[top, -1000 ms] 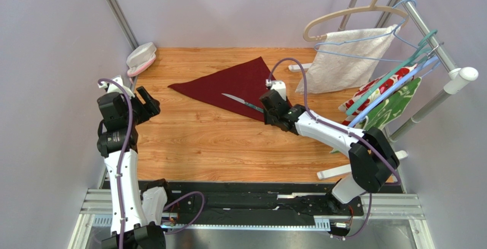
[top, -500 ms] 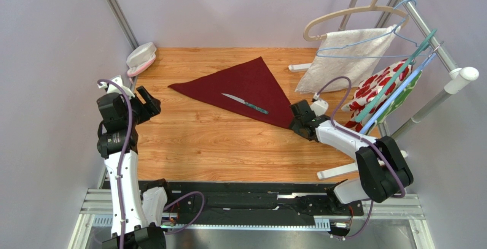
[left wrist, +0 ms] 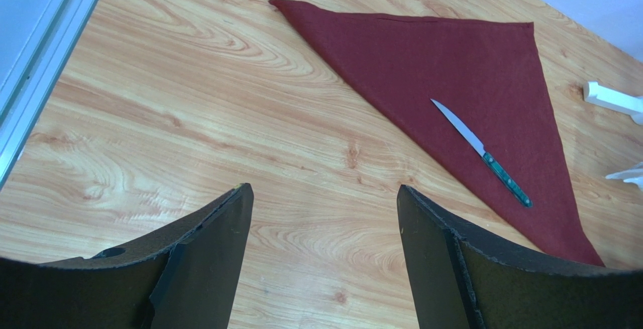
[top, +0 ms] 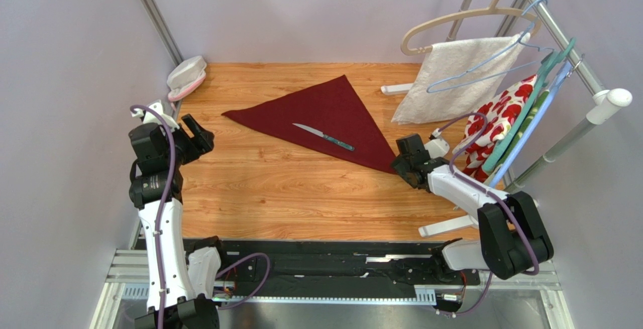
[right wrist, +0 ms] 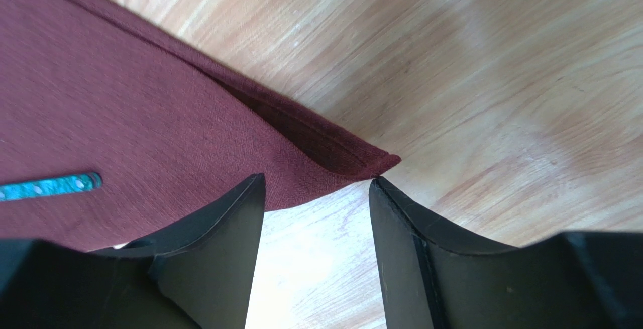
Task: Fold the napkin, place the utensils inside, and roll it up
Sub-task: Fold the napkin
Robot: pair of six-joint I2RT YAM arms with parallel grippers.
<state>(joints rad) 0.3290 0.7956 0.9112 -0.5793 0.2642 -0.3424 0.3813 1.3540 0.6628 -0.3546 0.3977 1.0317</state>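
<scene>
The dark red napkin lies folded into a triangle on the wooden table. A knife with a silvery blade and teal handle rests on it, slanted. My right gripper is open and low at the napkin's near right corner, which lies just ahead of its fingertips. The knife's handle end shows at the left of the right wrist view. My left gripper is open at the table's left edge, well short of the napkin and the knife, with nothing between its fingers.
A clothes rack stands at the right with a white towel and red-and-green floral cloths on hangers beside my right arm. The rack's white foot lies near the front right. A pink-and-white object sits at the back left corner.
My right gripper moved right and toward me, from the knife's handle to the napkin's near right corner. The knife stayed on the napkin. The hangers and floral cloths shifted. The left arm stayed still.
</scene>
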